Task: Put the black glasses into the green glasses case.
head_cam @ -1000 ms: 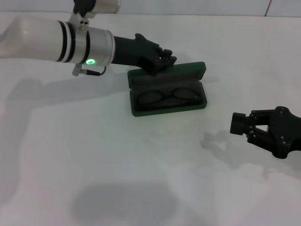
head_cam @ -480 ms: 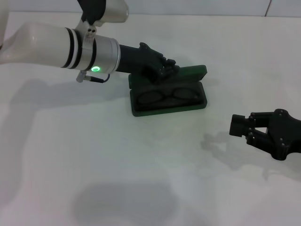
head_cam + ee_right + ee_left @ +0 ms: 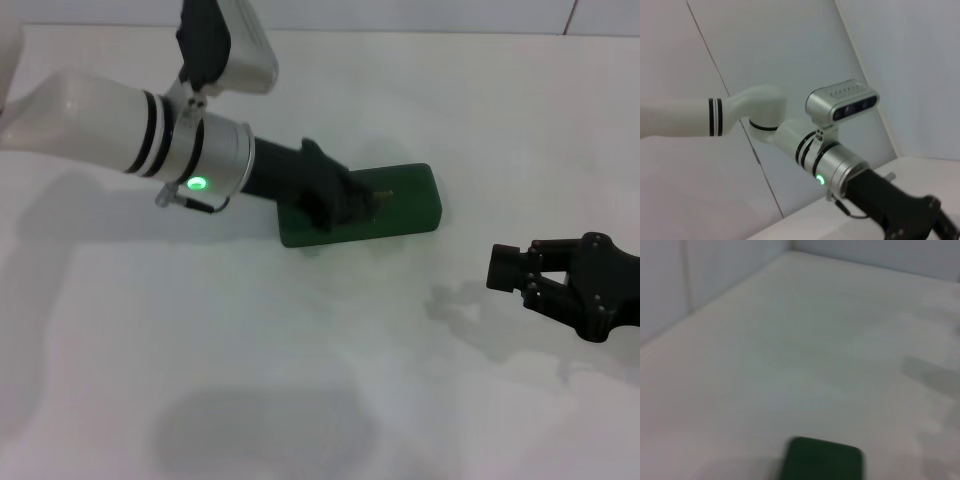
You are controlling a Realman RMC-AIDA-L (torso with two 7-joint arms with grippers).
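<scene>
The green glasses case (image 3: pixel 400 195) lies closed on the white table, a little behind the middle. My left gripper (image 3: pixel 347 204) is slightly open and rests on the lid's left half, pressing down on it. The case's end also shows in the left wrist view (image 3: pixel 821 460). The black glasses are hidden inside the closed case. My right gripper (image 3: pixel 507 268) is slightly open and empty, parked low at the right, well clear of the case. The right wrist view shows my left arm (image 3: pixel 835 167) from the side.
The white table (image 3: pixel 300 350) is bare around the case. A white wall runs along its far edge (image 3: pixel 420 15). My left forearm (image 3: pixel 120 130) reaches across the table's back left.
The case's lid was standing open with the glasses showing inside. My left gripper has pushed the lid forward and down, and the case is now closed. The right arm has not moved.
</scene>
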